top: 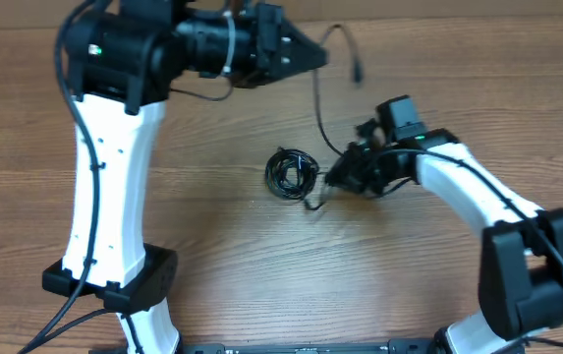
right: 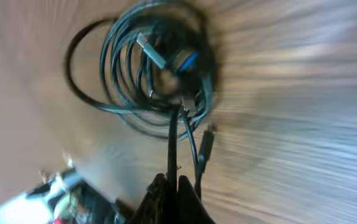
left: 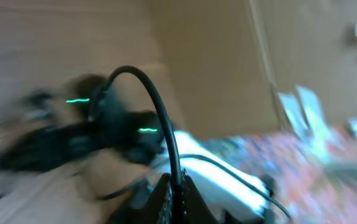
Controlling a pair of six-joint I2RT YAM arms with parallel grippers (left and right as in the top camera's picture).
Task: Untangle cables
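1. Overhead.
   - The knot of cables (top: pixel 291 171) sits on the table (top: pixel 212 256).
   - The right gripper (top: pixel 332 180) is just right of the knot, its jaws shut on a short cord (top: pixel 316 202) that leaves the knot's near-right edge.
   - The left gripper (top: pixel 312 57) is well beyond the knot on the far side, clamped on a loose strand (top: pixel 320 108) that trails back toward the knot.
2. Left wrist.
   - The view is heavily blurred.
   - The left gripper (left: pixel 173 186) pinches the loose strand (left: pixel 147 84), which arches up out of the jaws.
   - The knot cannot be made out here.
3. Right wrist.
   - The knot of cables (right: pixel 147 68) is straight ahead of the right gripper (right: pixel 172 190).
   - The short cord (right: pixel 172 134) runs from the pinch into the coils.
   - A plug (right: pixel 206 142) lies on the gripper's side of the knot.
4. Reading.
   - This looks like the pull-apart step, with both claws moving, each drawing on a strand.
   - Next, ease the two claws away from each other slowly, and stop if the knot drags or cinches.
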